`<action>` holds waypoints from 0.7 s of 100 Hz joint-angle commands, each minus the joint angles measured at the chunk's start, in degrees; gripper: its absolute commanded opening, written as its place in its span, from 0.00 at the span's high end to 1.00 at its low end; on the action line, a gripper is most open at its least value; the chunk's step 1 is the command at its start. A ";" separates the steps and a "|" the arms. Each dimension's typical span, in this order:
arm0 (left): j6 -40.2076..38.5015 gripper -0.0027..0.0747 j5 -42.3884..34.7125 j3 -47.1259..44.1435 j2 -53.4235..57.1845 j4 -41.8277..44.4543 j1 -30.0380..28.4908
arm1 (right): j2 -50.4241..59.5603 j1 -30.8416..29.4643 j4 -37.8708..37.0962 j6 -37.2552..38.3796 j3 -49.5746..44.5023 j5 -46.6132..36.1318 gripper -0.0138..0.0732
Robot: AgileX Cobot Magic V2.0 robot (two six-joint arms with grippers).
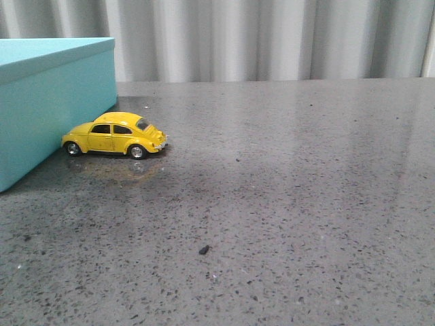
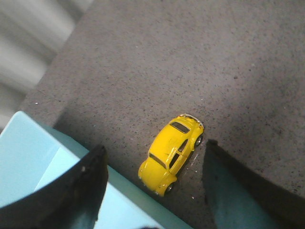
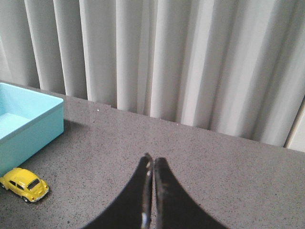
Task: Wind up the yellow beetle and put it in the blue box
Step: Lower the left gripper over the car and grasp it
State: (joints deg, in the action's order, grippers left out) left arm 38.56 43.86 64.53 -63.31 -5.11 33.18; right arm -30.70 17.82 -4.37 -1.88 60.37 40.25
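The yellow beetle [image 1: 114, 136] stands on its wheels on the grey speckled table, close beside the right wall of the blue box [image 1: 47, 102] at the left. In the left wrist view the beetle [image 2: 171, 152] lies between and well below my open left gripper [image 2: 155, 157], whose black fingers [image 2: 90, 181] hang above the box rim [image 2: 138, 200] and the table. My right gripper [image 3: 153, 162] is shut and empty, held above the table far from the beetle [image 3: 25, 184] and the box [image 3: 28, 124]. Neither gripper shows in the front view.
A grey speckled stone table [image 1: 285, 190] runs back to a pale pleated curtain [image 1: 272, 37]. A small dark chip [image 1: 203, 250] lies on the table toward the front.
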 commanded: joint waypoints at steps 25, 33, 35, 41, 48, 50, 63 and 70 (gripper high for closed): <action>0.04 0.44 2.31 11.24 -14.67 5.64 2.21 | -0.39 0.16 0.43 -0.36 -1.49 -4.19 0.89; 0.04 0.44 1.66 12.76 -17.01 10.05 2.21 | -0.39 0.16 0.82 -0.36 -1.52 -3.94 0.89; 0.04 0.44 1.54 13.28 -17.50 11.26 2.21 | -0.39 0.16 0.83 -0.36 -1.52 -3.85 0.89; 0.04 0.44 1.26 14.58 -18.45 13.68 2.21 | -0.39 0.16 0.99 -0.36 -1.52 -3.74 0.89; 0.04 0.44 1.79 15.73 -19.19 14.37 2.21 | -0.39 0.16 1.08 -0.36 -1.52 -3.59 0.89; 0.04 0.44 2.24 16.06 -19.35 14.22 2.21 | -0.39 0.16 1.08 -0.36 -1.52 -3.51 0.89; 3.00 0.43 7.66 16.52 -20.74 8.64 2.21 | -0.39 0.16 1.21 -0.36 -1.52 -3.51 0.89; 10.08 0.43 10.80 16.52 -21.88 3.66 2.21 | -0.39 0.16 1.21 -0.36 -1.52 -3.51 0.89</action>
State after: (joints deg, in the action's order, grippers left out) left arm 42.34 53.21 79.31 -85.72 4.06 35.05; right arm -30.70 17.93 -2.96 -1.88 57.60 40.61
